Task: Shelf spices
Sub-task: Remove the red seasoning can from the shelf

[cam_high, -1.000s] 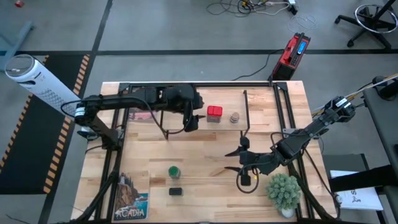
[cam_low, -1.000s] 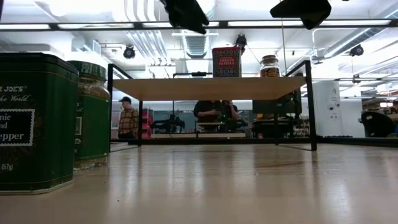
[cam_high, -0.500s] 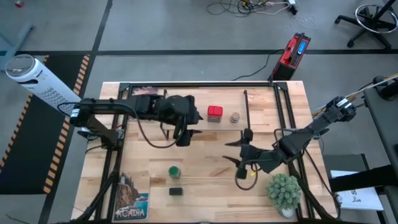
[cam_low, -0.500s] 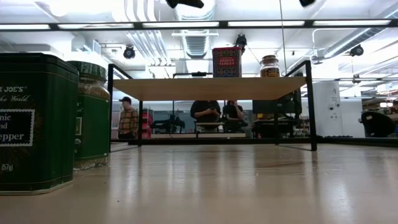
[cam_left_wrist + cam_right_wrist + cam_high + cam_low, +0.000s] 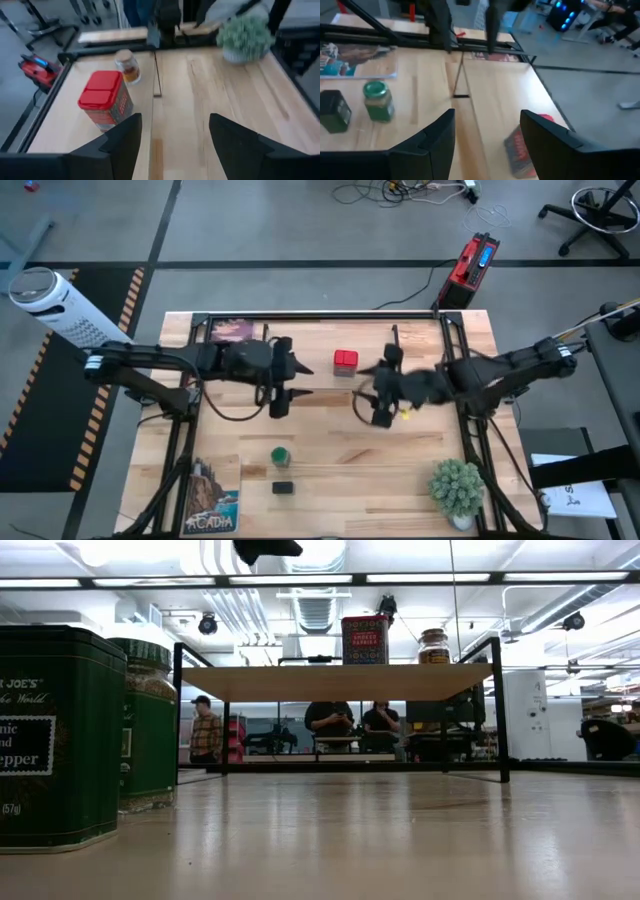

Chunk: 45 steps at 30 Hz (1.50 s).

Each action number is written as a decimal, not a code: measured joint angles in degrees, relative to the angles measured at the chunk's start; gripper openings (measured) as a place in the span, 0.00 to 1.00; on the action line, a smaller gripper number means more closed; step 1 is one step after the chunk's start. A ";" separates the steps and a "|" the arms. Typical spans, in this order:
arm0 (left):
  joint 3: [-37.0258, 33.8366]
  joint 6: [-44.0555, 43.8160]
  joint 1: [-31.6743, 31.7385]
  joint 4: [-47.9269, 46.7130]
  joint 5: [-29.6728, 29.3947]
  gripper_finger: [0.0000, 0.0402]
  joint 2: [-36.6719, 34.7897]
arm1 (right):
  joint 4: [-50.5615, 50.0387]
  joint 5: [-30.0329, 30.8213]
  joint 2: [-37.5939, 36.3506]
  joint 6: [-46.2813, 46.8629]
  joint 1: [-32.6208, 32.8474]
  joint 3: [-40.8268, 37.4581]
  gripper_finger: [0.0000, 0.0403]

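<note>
Spices are split: red boxy tin and tiny round grey-brown jar are set on the low light-wood shelf; green-lidded jar and dark olive square tin are seen at 6 o'clock; left gripper and right gripper are spread, empty.

My two arms are dark, nearly black, built of slim jointed links with thicker housings at the joints. A black cable loops loose under each one. My left tool ends in two flat, tapering black fingers with angular, faceted edges, standing parted. My right tool carries the same pair of matte black fingers, also parted. A small yellow spot shows beside my right wrist.
</note>
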 joint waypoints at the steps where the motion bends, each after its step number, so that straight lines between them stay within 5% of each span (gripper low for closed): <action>1: -2.16 -0.54 0.02 2.39 -0.22 0.55 -1.33 | -1.10 -2.13 0.00 -0.30 -1.84 0.54 0.51; 9: -13.08 -2.23 0.02 16.29 -11.51 0.55 -10.84 | -1.84 -15.42 -0.02 -4.38 -14.52 0.83 0.62; 15: -14.50 -3.82 0.00 19.86 -12.07 0.56 -13.62 | -4.10 -20.96 2.85 -4.88 -20.29 2.12 0.68; 29: -14.60 -4.54 0.01 16.22 -12.07 0.56 -13.49 | -14.82 -23.00 18.26 -11.20 -22.20 17.21 0.73; 45: -14.79 -4.43 0.02 15.11 -12.07 0.60 -13.44 | -19.18 -24.15 19.11 -11.50 -23.92 18.62 0.78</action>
